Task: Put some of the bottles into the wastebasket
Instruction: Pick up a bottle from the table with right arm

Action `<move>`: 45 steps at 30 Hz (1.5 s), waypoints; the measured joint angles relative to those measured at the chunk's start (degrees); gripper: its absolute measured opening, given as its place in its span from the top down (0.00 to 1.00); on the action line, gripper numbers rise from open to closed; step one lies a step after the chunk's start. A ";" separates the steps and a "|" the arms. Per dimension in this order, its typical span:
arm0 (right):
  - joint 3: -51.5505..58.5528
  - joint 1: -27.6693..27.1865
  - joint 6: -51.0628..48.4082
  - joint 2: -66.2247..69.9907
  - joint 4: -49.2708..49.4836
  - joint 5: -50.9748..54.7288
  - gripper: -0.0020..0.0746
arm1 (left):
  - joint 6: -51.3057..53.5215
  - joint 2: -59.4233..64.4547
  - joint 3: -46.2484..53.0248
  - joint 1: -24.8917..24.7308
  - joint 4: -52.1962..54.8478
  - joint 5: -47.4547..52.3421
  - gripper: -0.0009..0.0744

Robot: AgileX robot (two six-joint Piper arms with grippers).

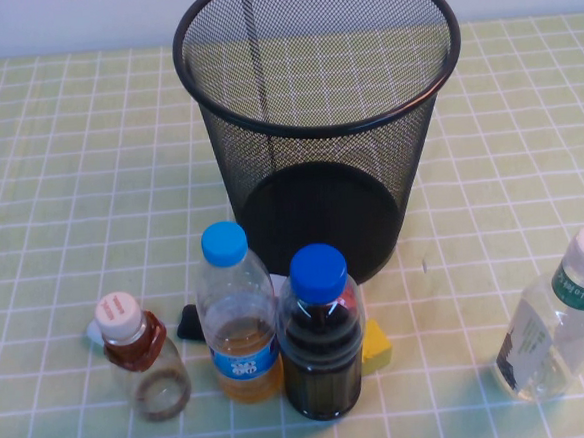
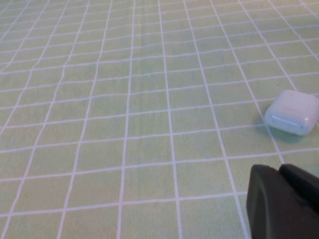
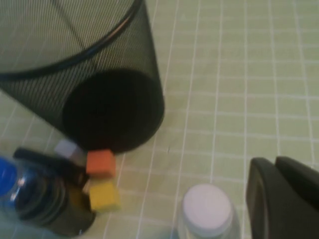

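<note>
Overhead, both end effector views; labels (image 1: 578, 294) illegible

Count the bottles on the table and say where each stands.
4. Pink-capped bottle front left; amber bottle and dark bottle before the wastebasket; white-capped bottle front right. None inside.

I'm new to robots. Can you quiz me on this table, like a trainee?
1. True or false: the wastebasket already holds a bottle.
2. The bottle farthest to the robot's right has which cap? A) blue B) white C) black
3. Fill in: the left end effector hangs near a small white ____; the right end effector hangs beside that bottle.
Key: 1 false; 2 B; 3 case.
</note>
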 joint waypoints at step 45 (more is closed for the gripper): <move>0.17 19.00 10.07 19.35 -19.24 8.72 0.12 | 0.00 0.00 0.00 0.00 0.00 0.00 0.99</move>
